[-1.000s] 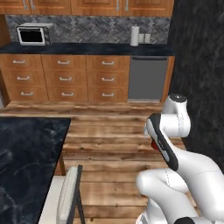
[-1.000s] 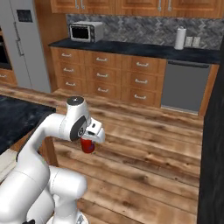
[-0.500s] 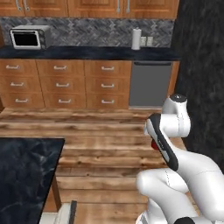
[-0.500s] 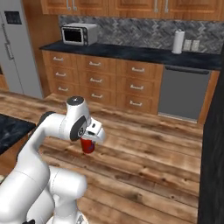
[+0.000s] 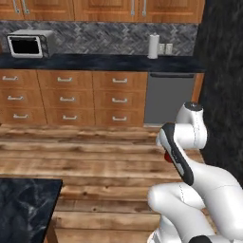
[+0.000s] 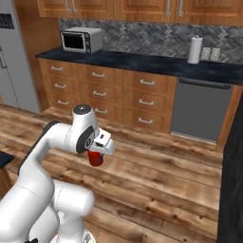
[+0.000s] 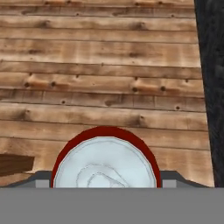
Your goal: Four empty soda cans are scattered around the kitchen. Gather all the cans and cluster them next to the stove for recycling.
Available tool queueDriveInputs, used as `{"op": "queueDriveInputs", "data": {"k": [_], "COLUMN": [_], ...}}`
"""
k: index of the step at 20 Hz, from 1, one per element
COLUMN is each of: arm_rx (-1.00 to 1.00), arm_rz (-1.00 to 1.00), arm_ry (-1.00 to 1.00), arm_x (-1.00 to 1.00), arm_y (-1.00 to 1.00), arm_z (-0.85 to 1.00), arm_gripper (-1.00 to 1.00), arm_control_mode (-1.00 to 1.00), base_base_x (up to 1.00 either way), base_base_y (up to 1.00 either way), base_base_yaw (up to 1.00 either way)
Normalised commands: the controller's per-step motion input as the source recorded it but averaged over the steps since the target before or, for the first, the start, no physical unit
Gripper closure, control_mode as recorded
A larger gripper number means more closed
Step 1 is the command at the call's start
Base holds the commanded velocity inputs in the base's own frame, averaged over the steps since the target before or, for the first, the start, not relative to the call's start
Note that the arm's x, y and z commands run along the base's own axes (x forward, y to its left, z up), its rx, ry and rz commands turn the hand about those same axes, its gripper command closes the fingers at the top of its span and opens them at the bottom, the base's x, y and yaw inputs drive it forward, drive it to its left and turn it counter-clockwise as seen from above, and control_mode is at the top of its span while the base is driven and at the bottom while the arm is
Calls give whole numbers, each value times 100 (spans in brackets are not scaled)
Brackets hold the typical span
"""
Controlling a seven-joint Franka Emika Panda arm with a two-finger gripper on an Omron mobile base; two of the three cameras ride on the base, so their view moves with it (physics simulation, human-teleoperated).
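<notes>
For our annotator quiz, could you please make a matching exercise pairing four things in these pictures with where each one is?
Things:
1. red can
2. toaster oven
3. paper towel roll
4. dishwasher

Places:
A. under the counter, right of the drawers
B. upright on the counter, near the wall outlets
C. held in the hand, above the wood floor
D. at the counter's left end

Pairs: 1-C, 2-D, 3-B, 4-A

A toaster oven [image 6: 81,40] sat on the counter [image 6: 142,61], far left of the paper towel roll [image 6: 193,50]; the dishwasher [image 6: 200,110] stood below the roll.
</notes>
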Motion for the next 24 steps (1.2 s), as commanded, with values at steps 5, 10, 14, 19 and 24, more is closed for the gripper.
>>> {"op": "queueDriveInputs", "data": {"k": [5,10,14,19,24], "arm_rx": [0,0,0,0,0], "arm_rz": [0,0,0,0,0], "arm_ry": [0,0,0,0,0], "arm_x": [0,0,0,0,0], "arm_y": [0,0,0,0,0], "arm_z": [0,0,0,0,0], "arm_gripper": [100,100,100,100,100], "arm_control_mode": [100,100,100,100,100], "base_base_x": [71,63,62,62,62], "base_base_y": [2,0,0,0,0], "base_base_yaw": [23,38,39,38,38]}}
